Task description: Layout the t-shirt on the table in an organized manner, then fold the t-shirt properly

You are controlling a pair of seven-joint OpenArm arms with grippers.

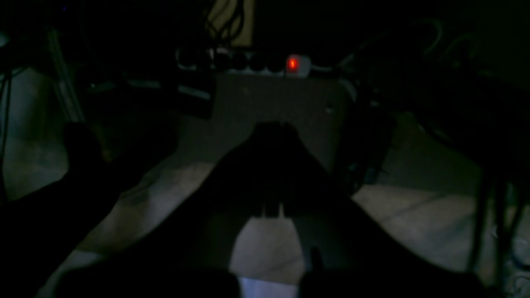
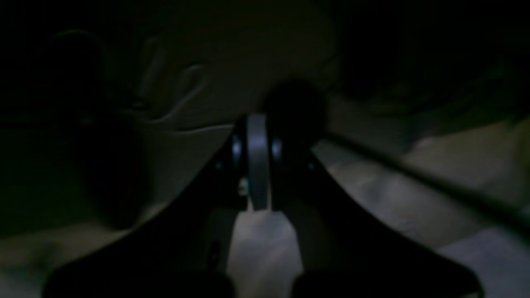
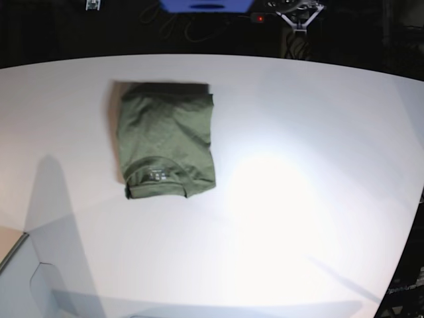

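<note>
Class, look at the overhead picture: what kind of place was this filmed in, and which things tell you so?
Probably a lab or workshop bench, not a home. A big bare white table holds only a folded t-shirt, with loose cables on the dark floor and a robot gripper behind it.

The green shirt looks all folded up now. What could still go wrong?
Not much, probably, but two things:

1. The t-shirt is a loose folded bundle with layered edges at its bottom. If an arm swings back over it, the folds could get dragged open.

2. Both wrist views are very dark. The left hand and right hand look shut, with no shirt seen in them, but a snagged thread would be hard to spot.
</note>
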